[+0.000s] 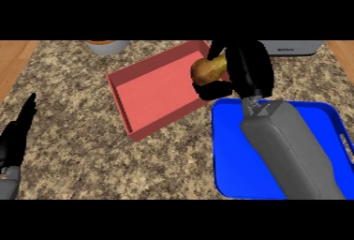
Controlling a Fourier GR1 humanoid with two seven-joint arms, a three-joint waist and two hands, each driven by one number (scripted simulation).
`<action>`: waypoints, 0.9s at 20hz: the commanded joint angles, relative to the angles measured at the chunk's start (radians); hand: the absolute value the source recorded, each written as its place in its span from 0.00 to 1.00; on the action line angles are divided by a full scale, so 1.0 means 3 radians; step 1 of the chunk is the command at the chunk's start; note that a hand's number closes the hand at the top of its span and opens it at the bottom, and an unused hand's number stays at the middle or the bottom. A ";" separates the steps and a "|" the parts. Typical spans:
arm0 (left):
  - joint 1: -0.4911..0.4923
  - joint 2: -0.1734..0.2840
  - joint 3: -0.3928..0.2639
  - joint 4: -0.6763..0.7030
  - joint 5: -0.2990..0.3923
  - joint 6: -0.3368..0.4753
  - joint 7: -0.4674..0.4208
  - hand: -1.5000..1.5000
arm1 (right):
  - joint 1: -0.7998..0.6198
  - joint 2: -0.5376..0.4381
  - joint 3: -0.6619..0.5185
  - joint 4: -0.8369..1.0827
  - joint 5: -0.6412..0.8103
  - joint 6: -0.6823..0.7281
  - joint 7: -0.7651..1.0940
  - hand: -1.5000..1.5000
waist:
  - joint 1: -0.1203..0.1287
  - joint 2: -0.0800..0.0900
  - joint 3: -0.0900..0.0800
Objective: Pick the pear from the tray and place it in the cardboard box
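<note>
Overhead now — right hand [239, 65] curled round pear [210, 69], above red box [155, 89].

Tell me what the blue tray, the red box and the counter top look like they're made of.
Blue tray: probably plastic, an even glossy blue with rounded rim. Red box: flat matte walls, could be painted cardboard. Counter top: speckled brown and grey, like granite.
</note>
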 commanded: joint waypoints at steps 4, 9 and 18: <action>-0.0034 -0.0077 -0.0022 -0.0035 -0.0090 -0.0026 -0.0020 0.50 | -0.0849 0.0486 -0.0420 0.0916 -0.0016 -0.0238 0.0188 1.00 | 0.0096 0.0037 0.0002; -0.0162 -0.0097 0.0037 0.0094 -0.0127 -0.0047 -0.0049 0.50 | -0.1201 0.0529 -0.0698 0.1640 -0.0255 -0.0482 -0.0067 1.00 | 0.0089 0.0047 0.0001; -0.0198 -0.0189 -0.0079 -0.0072 -0.0227 -0.0047 -0.0001 0.50 | -0.1714 0.0545 -0.0778 0.3145 -0.0520 -0.1153 -0.0531 1.00 | 0.0235 0.0093 0.0001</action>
